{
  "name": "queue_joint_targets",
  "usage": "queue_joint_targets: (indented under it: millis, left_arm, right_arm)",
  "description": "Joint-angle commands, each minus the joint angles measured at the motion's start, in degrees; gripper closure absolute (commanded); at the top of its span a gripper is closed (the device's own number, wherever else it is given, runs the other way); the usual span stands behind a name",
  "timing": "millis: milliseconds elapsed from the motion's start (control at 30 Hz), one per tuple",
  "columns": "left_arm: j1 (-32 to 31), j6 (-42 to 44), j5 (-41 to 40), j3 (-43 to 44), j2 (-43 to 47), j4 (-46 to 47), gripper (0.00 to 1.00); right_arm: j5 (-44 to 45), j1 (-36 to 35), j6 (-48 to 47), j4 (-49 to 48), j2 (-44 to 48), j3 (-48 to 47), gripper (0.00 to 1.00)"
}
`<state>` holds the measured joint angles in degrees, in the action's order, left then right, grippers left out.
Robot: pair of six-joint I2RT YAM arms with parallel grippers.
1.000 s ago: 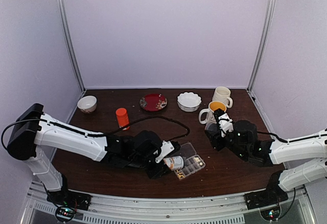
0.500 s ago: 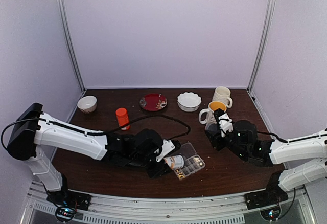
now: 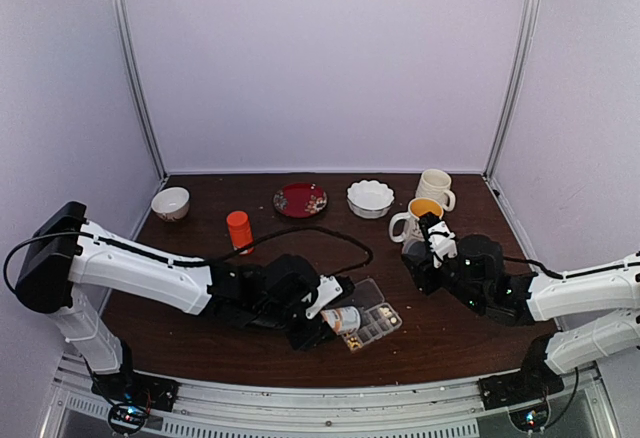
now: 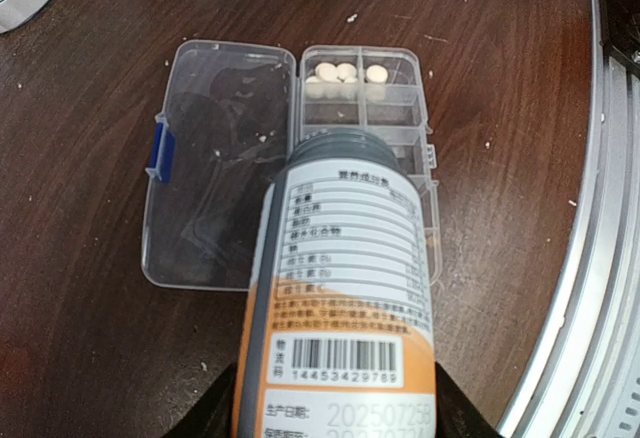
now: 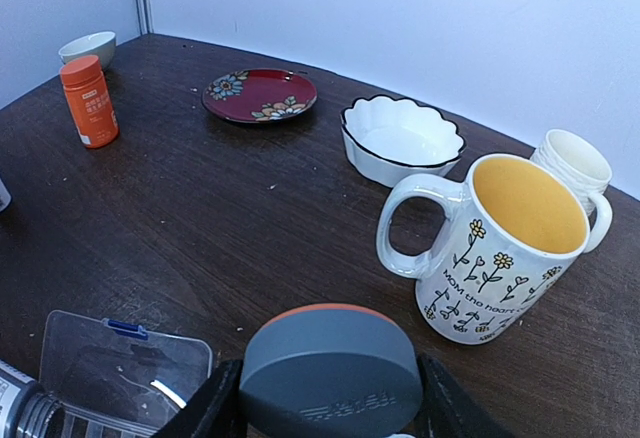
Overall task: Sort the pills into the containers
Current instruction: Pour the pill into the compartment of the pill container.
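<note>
Dark wood bench. Outstretched left arm lies low; left gripper clamps bottle tipped over open organiser box, white pills in its end compartment. Right of box, right gripper grips grey cap.

Crockery and bottles on a dark wooden bench

Toward the back stand a small cream bowl, an orange bottle, a red flowered plate and a white scalloped bowl. A flower-printed mug with a yellow inside stands just beside a ribbed white cup. Nearer the front are a tipped labelled bottle and a grey cap, well apart.
</note>
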<state>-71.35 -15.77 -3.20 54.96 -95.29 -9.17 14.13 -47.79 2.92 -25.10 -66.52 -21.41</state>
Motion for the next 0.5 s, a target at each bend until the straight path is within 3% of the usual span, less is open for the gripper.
queue_joint_targets:
  millis: [0, 467]
  left_arm:
    - [-0.3, 0.1, 0.2, 3.2, -0.2, -1.2, 1.00]
    - [-0.2, 0.0, -0.2, 4.2, -1.0, -3.4, 1.00]
  right_arm:
    - [1.8, 0.3, -0.2, -0.2, 0.9, -1.1, 1.00]
    - [1.6, 0.5, -0.2, -0.1, 1.0, -1.2, 1.00]
